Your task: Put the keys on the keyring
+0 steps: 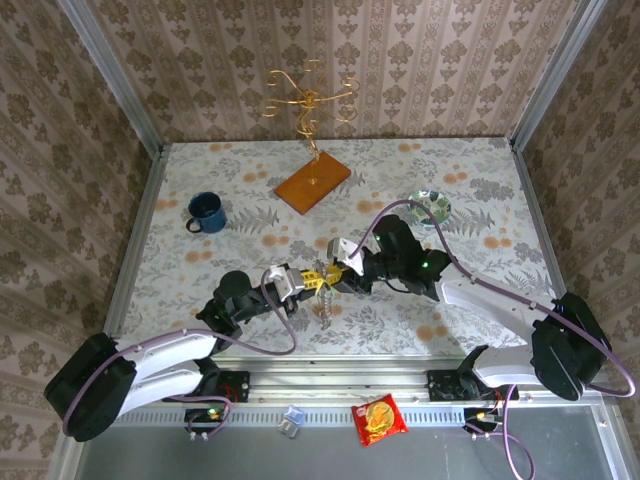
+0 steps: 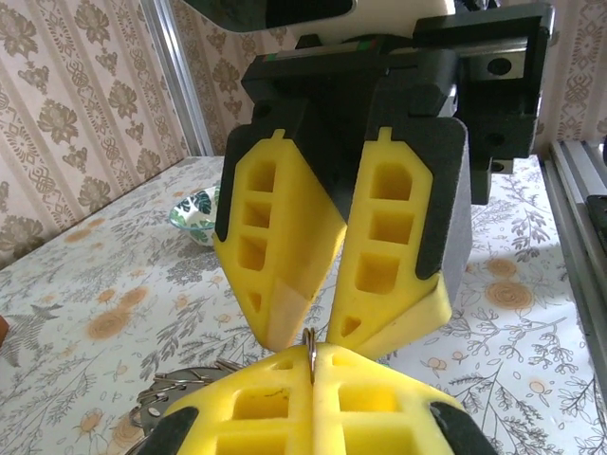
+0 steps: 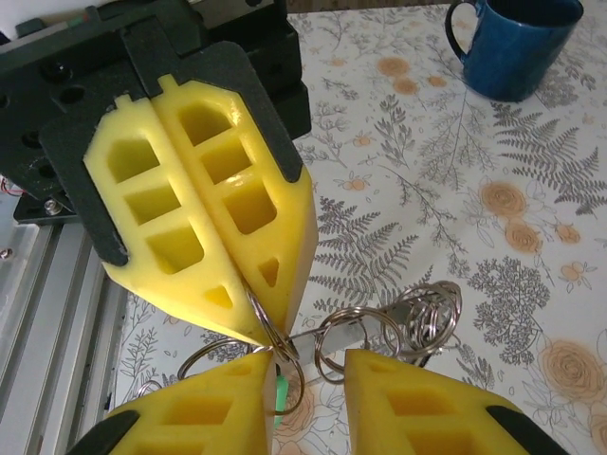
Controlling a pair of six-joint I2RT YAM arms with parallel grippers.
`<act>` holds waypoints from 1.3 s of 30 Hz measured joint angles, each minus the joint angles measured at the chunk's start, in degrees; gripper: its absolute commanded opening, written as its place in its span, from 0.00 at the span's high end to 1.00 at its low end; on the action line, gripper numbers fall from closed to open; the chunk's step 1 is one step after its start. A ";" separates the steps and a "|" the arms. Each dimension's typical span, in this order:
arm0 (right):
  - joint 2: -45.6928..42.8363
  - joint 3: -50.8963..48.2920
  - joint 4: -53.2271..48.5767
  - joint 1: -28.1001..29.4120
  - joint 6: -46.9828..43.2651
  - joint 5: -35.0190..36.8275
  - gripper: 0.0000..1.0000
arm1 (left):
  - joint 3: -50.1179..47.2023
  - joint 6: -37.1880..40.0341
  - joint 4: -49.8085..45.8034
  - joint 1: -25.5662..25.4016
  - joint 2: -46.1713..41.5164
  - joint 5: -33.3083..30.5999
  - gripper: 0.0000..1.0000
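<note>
Both grippers meet at the table's middle. My left gripper [image 1: 311, 280] [image 2: 312, 347] is shut on the edge of a thin silvery keyring [image 2: 310, 343] [image 3: 271, 330], which sticks up from between its yellow pads. Several more rings [image 3: 432, 308] are linked to it, and the bunch [image 1: 325, 308] hangs below the grippers. My right gripper [image 1: 336, 277] [image 3: 308, 365] faces the left one, open. Its left fingertip [image 3: 242, 374] rests against the held ring. A key's green head [image 3: 282, 394] shows in the gap, and a silvery key blade [image 3: 342, 333] lies across it.
A blue mug [image 1: 206, 212] [image 3: 517, 43] stands at the back left. A green-patterned bowl [image 1: 430, 206] [image 2: 194, 210] sits at the back right. The gold wire stand [image 1: 310, 95] on its wooden base [image 1: 313, 183] is at the back. A red snack packet [image 1: 380, 418] lies on the near rail.
</note>
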 measured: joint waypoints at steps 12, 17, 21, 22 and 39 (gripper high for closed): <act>0.00 -0.94 2.67 -0.57 -4.04 -3.43 1.00 | -0.26 -1.60 2.97 0.76 1.57 1.40 1.00; 0.00 -0.70 1.44 -0.72 -6.99 -4.02 1.00 | -0.39 -1.79 2.89 0.79 1.57 1.40 0.91; 0.15 1.55 -3.89 -0.63 -10.03 -4.09 1.00 | -0.37 -1.51 1.18 0.81 0.85 1.07 0.88; 0.22 2.36 -5.44 -0.61 -10.86 -4.04 1.00 | -0.35 -1.31 0.35 0.81 0.37 0.92 0.88; 4.26 12.33 -18.03 3.21 -17.20 -0.07 1.00 | 2.69 3.37 -11.87 0.81 -2.16 -0.09 1.00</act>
